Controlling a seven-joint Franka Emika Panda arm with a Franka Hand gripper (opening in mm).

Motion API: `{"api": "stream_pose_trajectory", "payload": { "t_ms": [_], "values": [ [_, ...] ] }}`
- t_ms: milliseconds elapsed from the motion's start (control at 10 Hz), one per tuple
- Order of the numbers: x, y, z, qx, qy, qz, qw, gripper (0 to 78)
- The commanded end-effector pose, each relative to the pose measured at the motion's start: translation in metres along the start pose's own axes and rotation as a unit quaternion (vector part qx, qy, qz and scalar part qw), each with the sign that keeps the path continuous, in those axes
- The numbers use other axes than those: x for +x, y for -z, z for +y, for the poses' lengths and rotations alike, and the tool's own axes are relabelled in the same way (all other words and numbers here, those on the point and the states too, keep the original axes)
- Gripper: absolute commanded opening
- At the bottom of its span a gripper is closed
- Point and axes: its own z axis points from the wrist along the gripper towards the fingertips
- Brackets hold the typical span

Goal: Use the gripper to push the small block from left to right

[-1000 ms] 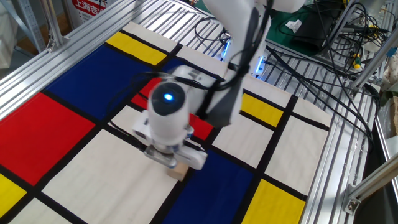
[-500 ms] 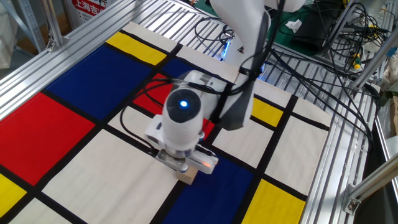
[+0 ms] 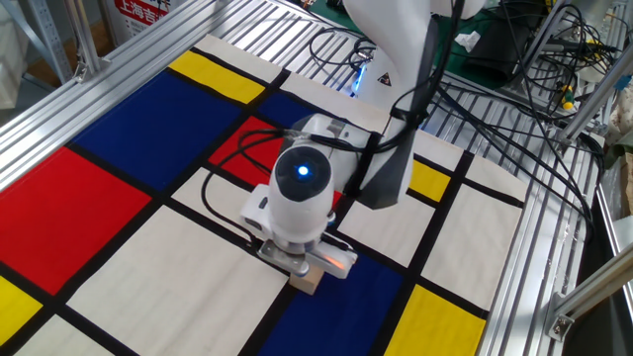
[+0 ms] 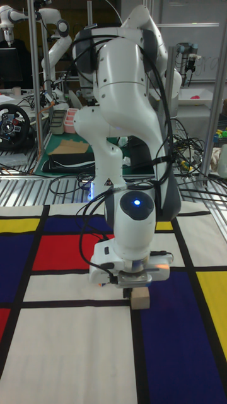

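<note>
The small block [image 3: 309, 281], a plain tan wooden cube, lies on the black line between a white panel and a blue panel of the mat. It peeks out from under the white-and-grey wrist [image 3: 300, 259]. In the tall fixed view the block [image 4: 141, 298] sits just below and right of the gripper [image 4: 128, 290], whose dark fingers reach down to the mat at the block's left side. The wrist covers most of the gripper in both views, so the gap between the fingers does not show.
The mat [image 3: 109, 267] has red, blue, yellow and white panels with black lines. An aluminium frame [image 3: 539, 247] borders it on the right, with cables [image 3: 514, 109] behind. Other robot arms [image 4: 57, 31] and clutter stand beyond the table.
The arm has slid to the right across the mat, and the block has moved with it from the white panel's edge onto the black line beside the blue panel.
</note>
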Motion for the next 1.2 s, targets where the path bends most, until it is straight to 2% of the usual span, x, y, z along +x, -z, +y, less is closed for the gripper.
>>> {"api": "stream_pose_trajectory", "payload": {
  "t_ms": [100, 200, 500, 900, 1000, 1200],
  "values": [
    [-0.005, -0.01, 0.021, -0.054, -0.018, -0.005, 0.9984, 0.0],
    [-0.005, -0.01, 0.023, -0.061, -0.02, -0.005, 0.998, 0.0],
    [-0.001, -0.006, 0.031, -0.061, -0.024, -0.007, 0.9978, 0.0],
    [0.003, -0.003, 0.037, -0.068, -0.045, -0.02, 0.9965, 0.0],
    [0.004, 0.0, 0.041, -0.075, -0.058, -0.027, 0.9952, 0.0],
    [0.007, 0.005, 0.046, -0.076, -0.074, -0.038, 0.9936, 0.0]
  ]
}}
